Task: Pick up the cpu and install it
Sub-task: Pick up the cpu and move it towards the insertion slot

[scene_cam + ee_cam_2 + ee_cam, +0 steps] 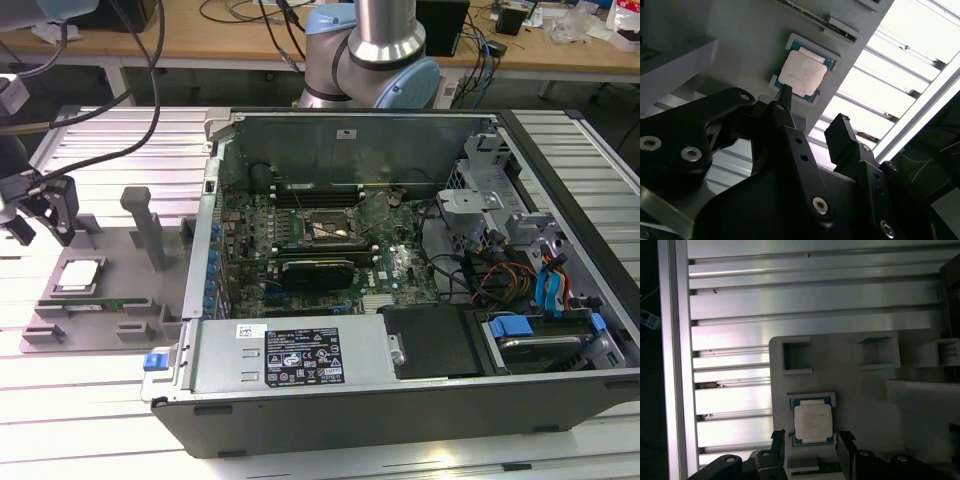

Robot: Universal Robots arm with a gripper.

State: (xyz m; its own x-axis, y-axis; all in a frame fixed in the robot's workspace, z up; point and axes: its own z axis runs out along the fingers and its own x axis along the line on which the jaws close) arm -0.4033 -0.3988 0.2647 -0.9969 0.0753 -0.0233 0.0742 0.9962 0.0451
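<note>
The slatted metal table (100, 420) carries an open case (400, 390) and, at the exterior view's left, a grey tray (130, 300). Your cpu (78, 275) lies flat in a recess of that tray, untouched. The gripper (42, 215) hangs above the tray, jaws apart and empty. In the first wrist view the cpu (812, 421) sits in line with the gap between the two fingers (777, 440), apart from both. I judge this to be the approach for the grasp. Keep the chip centred in that gap and the fingers square to its opposite edges. Come down level, so the tips clear the recess rim before you close.
</note>
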